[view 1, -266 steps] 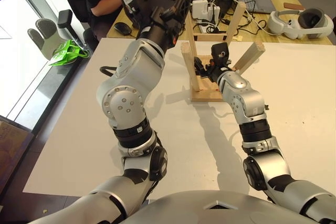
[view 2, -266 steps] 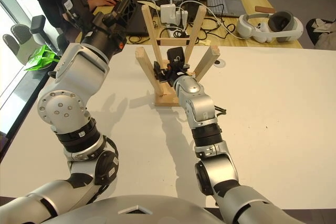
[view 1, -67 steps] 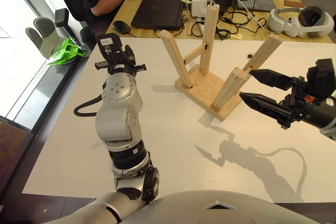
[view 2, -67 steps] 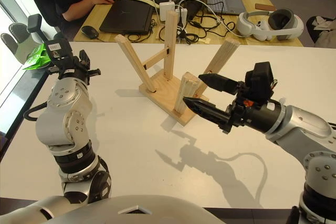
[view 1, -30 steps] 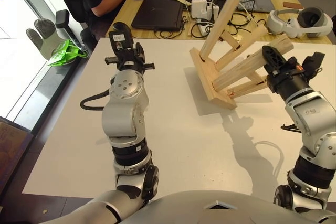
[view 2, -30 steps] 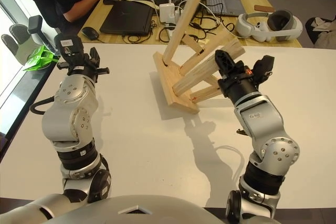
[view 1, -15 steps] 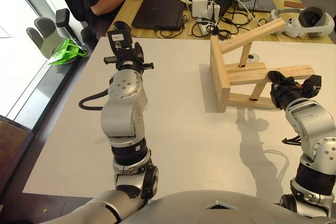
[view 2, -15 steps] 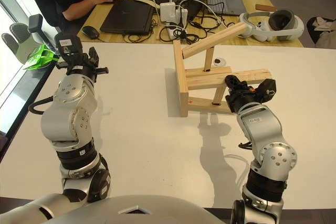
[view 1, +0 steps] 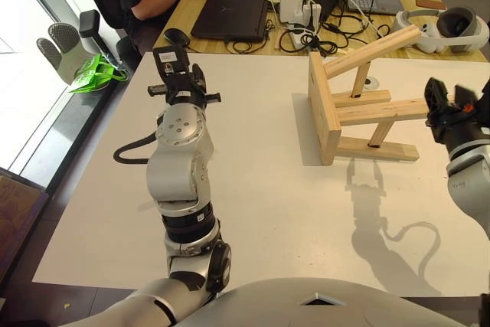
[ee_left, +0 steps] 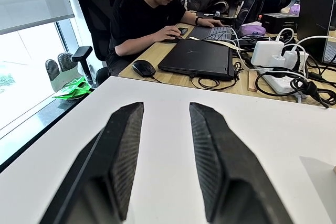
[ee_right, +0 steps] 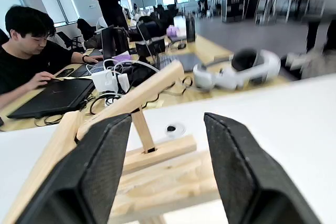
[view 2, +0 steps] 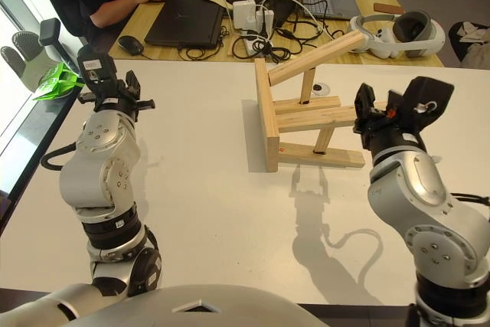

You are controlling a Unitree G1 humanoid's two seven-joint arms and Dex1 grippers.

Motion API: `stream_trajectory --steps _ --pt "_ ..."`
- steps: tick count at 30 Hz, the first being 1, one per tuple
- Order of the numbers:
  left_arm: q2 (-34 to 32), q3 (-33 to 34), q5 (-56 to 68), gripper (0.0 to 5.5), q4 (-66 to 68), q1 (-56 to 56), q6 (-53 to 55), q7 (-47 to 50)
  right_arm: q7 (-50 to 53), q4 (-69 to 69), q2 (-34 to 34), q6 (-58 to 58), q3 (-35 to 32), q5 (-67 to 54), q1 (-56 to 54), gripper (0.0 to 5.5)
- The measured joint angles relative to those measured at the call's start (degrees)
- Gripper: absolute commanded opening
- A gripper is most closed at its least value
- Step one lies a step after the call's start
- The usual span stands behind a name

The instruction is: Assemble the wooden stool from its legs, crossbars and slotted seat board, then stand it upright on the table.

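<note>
Stool [view 1: 367, 112] lies tipped on its side on the right half of the white desk [view 1: 253, 189], assembled but not standing upright. Its slotted seat board [view 1: 322, 109] stands on edge at the left of the assembly. The legs [view 2: 314, 57] run from it toward the right, the uppermost one slanting up toward the far right. Right claw [ee_right: 168, 129] is released, its two fingers partly open just at the free end of the middle leg; whether a finger touches the wood cannot be told. Left claw [ee_left: 163, 111] hangs above the far left part of the desk, well apart from the stool, likewise released with nothing between its fingers. Short crossbars [view 1: 357, 80] join neighbouring legs.
</note>
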State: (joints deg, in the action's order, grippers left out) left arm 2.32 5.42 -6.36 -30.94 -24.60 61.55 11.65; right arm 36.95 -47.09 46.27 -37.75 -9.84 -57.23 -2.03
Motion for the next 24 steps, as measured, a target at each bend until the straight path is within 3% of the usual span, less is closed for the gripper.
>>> stream_trajectory --steps 7,11,14,20,24 --pt "1.02 0.08 -0.14 1.59 -0.34 0.59 -0.17 1.29 -32.99 4.06 22.94 17.41 14.17 40.91 2.23 3.64" --pt "2.5 -0.07 -0.41 1.59 -0.37 0.67 -1.62 1.98 -46.76 12.46 27.91 27.1 23.93 62.42 2.77 3.69" --pt "2.73 -0.12 -0.44 1.59 -0.26 0.69 -2.2 2.01 -51.75 15.62 25.25 29.26 26.41 68.26 2.19 3.69" --pt "5.5 -2.8 -0.33 1.59 0.37 2.27 -4.02 2.7 -54.01 31.92 5.87 31.52 35.64 83.32 -11.82 3.69" --pt "2.51 -6.85 -0.1 1.59 -5.48 7.97 -4.5 2.27 -53.9 37.12 -0.58 30.87 36.7 88.13 -13.35 3.69"
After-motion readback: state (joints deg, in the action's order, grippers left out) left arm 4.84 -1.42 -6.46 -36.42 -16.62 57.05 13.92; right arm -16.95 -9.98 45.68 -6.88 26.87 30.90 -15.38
